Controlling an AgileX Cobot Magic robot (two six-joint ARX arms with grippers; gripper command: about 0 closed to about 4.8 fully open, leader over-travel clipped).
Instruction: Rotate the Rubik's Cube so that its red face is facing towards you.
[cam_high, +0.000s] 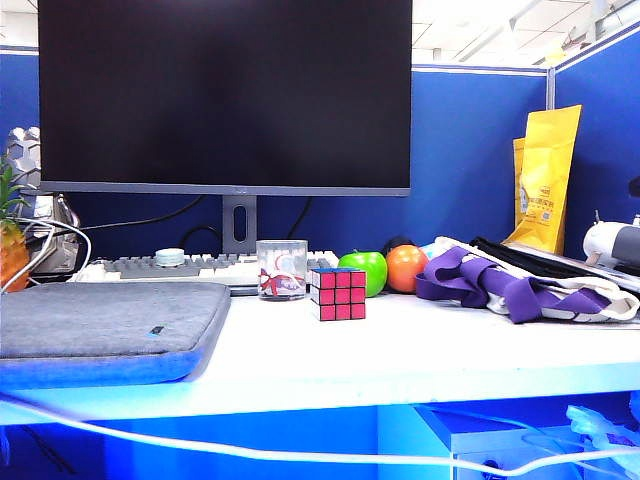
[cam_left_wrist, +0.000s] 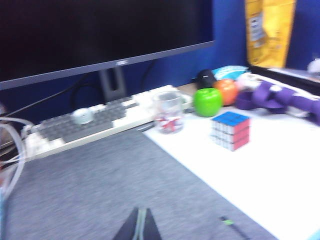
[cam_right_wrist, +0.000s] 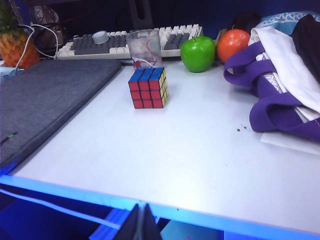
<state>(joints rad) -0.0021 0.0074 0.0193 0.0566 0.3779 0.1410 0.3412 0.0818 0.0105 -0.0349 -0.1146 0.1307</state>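
Observation:
The Rubik's Cube (cam_high: 337, 294) stands on the white table just in front of a glass cup, well back from the table's front edge. Its red face (cam_high: 340, 296) is turned towards the exterior camera and its top is blue. The right wrist view shows the cube (cam_right_wrist: 148, 88) with the red face (cam_right_wrist: 146, 95) towards the camera and yellow on one side. My right gripper (cam_right_wrist: 141, 222) is shut and empty, held off the table's front edge, far from the cube. My left gripper (cam_left_wrist: 140, 225) is shut and empty above the grey pad, with the cube (cam_left_wrist: 231, 130) far off. Neither gripper appears in the exterior view.
A glass cup (cam_high: 281, 268), a green apple (cam_high: 365, 271) and an orange (cam_high: 406, 267) stand close behind the cube. A keyboard (cam_high: 190, 267) and a monitor (cam_high: 225, 95) are at the back. A grey pad (cam_high: 105, 325) lies left, a purple-and-white bag (cam_high: 520, 283) right.

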